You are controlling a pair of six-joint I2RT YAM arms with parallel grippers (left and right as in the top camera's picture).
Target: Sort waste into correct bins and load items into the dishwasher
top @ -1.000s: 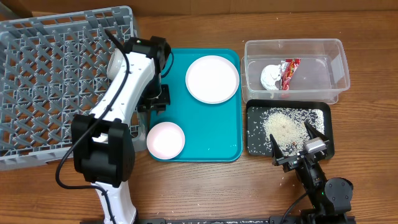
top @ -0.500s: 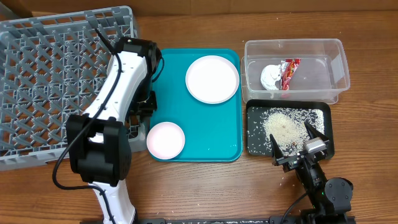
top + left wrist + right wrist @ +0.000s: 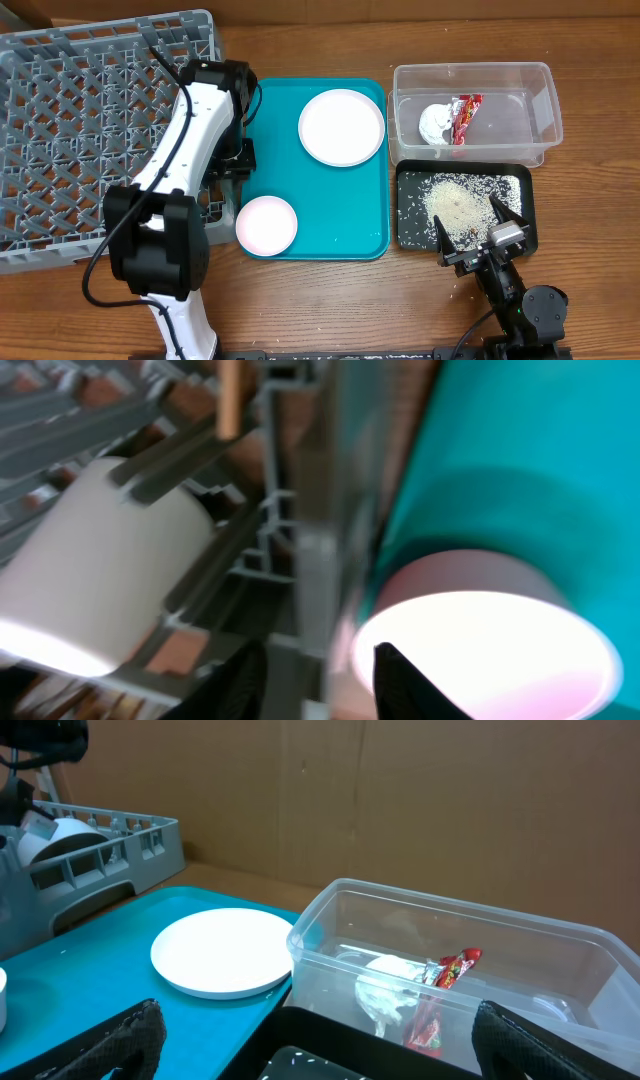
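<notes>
Dead ahead of the jaws of the left gripper point(image 3: 320, 675) stands the wall of the grey lattice plastic dish rack point(image 3: 318, 510), with a small round pale pink bowl point(image 3: 490, 650) crowding one side. The right gripper point(image 3: 315, 1040) faces the clear rectangular plastic tub point(image 3: 470, 935); there's bare flat teal tray point(image 3: 90, 980) left of its jaws.

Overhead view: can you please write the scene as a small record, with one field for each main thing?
dish rack: left, holds pale bowl
teal tray: holds plate, pink bowl
clear tub: holds napkin, red wrapper
black tray: holds rice
left gripper: open, over rack edge
right gripper: open, by black tray
</notes>
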